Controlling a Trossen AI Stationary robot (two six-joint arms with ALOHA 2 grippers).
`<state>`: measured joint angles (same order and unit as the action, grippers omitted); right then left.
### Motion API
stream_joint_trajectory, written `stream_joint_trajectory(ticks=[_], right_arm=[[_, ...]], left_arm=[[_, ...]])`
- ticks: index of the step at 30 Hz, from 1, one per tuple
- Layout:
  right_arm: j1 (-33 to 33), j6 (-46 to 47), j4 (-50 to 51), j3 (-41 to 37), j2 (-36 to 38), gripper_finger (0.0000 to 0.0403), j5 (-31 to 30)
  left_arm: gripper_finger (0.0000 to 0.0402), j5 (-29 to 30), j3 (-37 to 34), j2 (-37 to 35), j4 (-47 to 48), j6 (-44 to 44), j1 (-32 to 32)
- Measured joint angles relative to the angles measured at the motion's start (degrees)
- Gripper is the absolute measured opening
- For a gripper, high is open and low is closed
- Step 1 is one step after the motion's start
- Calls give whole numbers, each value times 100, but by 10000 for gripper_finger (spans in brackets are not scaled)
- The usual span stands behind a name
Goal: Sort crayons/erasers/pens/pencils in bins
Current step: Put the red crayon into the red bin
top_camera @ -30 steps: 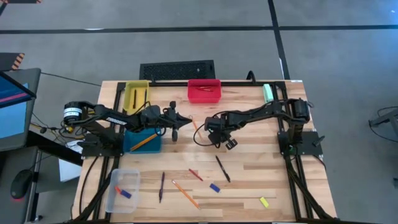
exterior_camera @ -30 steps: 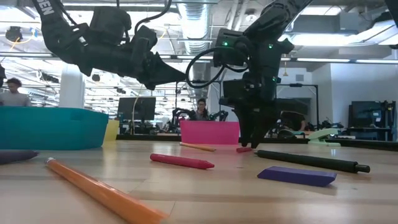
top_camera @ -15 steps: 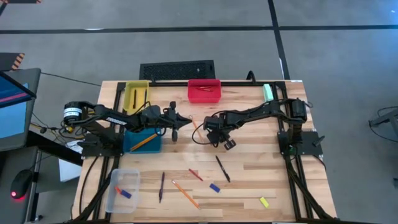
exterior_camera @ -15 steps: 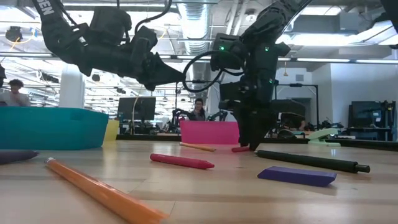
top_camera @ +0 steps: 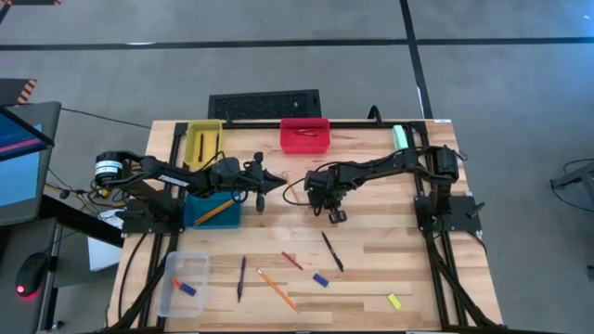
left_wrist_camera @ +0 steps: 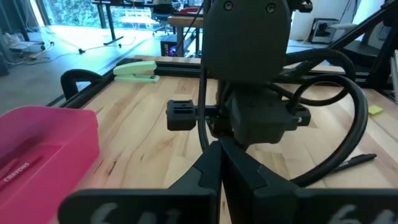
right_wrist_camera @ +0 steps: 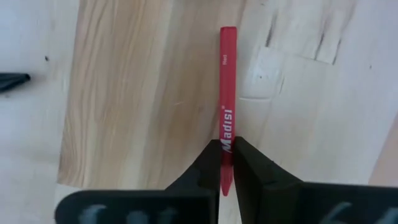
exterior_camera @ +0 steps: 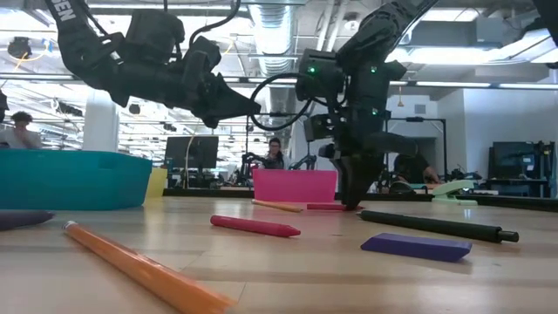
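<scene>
A red crayon (right_wrist_camera: pixel 227 93) lies flat on the wooden table near its middle, and my right gripper (top_camera: pixel 334 215) stands over it, shut on it. In the low view the same gripper (exterior_camera: pixel 353 202) reaches down to the tabletop in front of the red bin (exterior_camera: pixel 294 186). My left gripper (top_camera: pixel 281 183) hangs shut and empty above the table, beside the teal bin (top_camera: pixel 213 209). The yellow bin (top_camera: pixel 204 141) and red bin (top_camera: pixel 305 134) stand at the far edge. The clear bin (top_camera: pixel 184 283) sits near left. My right gripper pinches the red crayon between its two fingers (right_wrist_camera: pixel 208 168), close to the crayon's pointed end (right_wrist_camera: pixel 226 149). The fingers come from above, pointing down, and lie across the crayon. The crayon rests flat on the table along its whole length.
Loose on the near half of the table lie a black pen (top_camera: pixel 331 250), another red crayon (top_camera: pixel 292 261), an orange pencil (top_camera: pixel 277 289), a purple pen (top_camera: pixel 241 277), a blue eraser (top_camera: pixel 320 279) and a yellow eraser (top_camera: pixel 393 301). A green object (top_camera: pixel 400 138) sits far right.
My right gripper has rolled about its downward axis, sunk slightly onto the table and shut its fingers on the red crayon, which has turned and shifted on the table.
</scene>
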<state>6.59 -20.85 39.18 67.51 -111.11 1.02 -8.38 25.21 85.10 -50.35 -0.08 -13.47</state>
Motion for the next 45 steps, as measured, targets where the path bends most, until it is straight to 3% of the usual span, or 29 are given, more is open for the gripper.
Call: stream_joint_trajectory(ticks=[8, 20, 28, 33, 39, 45], right_arm=[[84, 583, 52, -33, 164, 42, 124], [574, 767, 80, -407, 1438, 43, 152], [1057, 1267, -1736, -1277, 2464, 42, 391], [1365, 1794, -3390, -1913, 2819, 42, 396], [1842, 2118, -4755, -1793, 2517, 42, 380], [2364, 1315, -4135, -695, 1500, 36, 326]], left_arm=[[0, -27, 0, 0, -7, -17, 0], [0, 15, -2, -612, 576, -22, 1], [0, 310, -2, -745, 754, 90, 167], [0, 315, -2, -745, 683, 94, 190], [0, 321, -2, -745, 614, 92, 190], [0, 322, -2, -745, 608, 92, 188]])
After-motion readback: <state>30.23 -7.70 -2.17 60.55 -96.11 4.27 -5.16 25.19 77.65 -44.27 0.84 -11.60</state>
